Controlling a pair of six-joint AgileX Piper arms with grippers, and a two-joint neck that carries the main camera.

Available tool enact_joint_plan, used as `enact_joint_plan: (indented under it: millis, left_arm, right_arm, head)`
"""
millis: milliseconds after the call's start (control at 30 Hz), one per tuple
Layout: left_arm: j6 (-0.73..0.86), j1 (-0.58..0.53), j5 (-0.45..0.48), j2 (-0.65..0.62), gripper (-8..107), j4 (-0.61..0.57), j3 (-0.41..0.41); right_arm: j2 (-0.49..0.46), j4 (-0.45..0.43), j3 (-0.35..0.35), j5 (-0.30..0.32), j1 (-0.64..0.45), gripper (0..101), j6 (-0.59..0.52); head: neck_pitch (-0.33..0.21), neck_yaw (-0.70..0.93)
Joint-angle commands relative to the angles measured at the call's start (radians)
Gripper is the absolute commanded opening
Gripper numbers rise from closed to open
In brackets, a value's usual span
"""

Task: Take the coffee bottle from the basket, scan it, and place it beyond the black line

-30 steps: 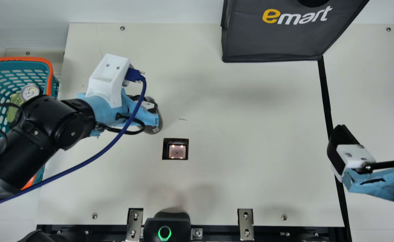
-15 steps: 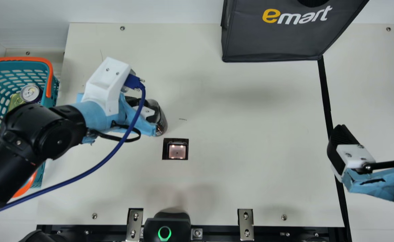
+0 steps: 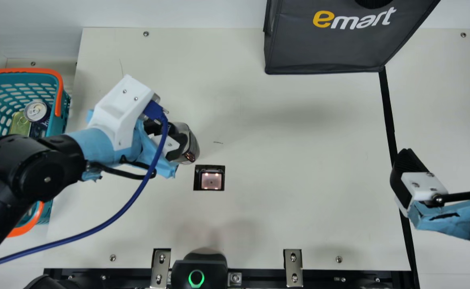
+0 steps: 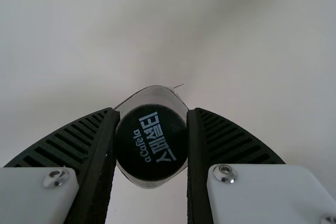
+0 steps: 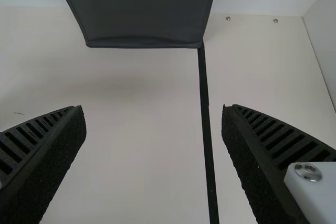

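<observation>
Up and to the left of the scanner [image 3: 211, 181] in the main view, the left end effector [image 4: 151, 129] is closed on the coffee bottle [image 3: 192, 148], pinching it between two black ribbed fingers. Over the last second the arm's wrist has swung down and to the left, and the bottle has tipped further, baring more of its dark, glossy side. That looks like turning it to bring the code toward the scanner; the scan itself seems still to come.

The bottle lies directly between the fingertips, its black cap [image 4: 151, 142] facing back toward the wrist and its base pointing outward, just beside the scanner. Whether it touches the table [image 3: 279, 160] cannot be told.

Farther left of the scanner, the teal basket [image 3: 55, 127] holds a can [image 3: 35, 110] among other goods. Well to the scanner's right runs the black line [image 3: 388, 116], the bottle's goal beyond it. Also far right, the right end effector [image 5: 153, 111] is open and holds nothing. Up and right of the scanner stands a dark gray bag [image 3: 327, 44].
</observation>
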Motion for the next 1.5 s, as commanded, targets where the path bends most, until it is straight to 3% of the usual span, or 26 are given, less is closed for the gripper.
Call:
enact_joint_plan:
  millis: [0, 1467]
  left_arm:
    - [0.015, -0.001, 0.006, -0.008, 10, -0.008, 0.002]
    - [-0.116, -0.248, 0.153, -0.21, 10, 0.02, 0.017]
  right_arm:
    - [0.0, 0.0, 0.0, 0.0, 0.0, 91, 0.0]
    - [0.0, 0.0, 0.0, 0.0, 0.0, 91, 0.0]
  head:
    - [-0.026, 0.0]
    - [-0.026, 0.0]
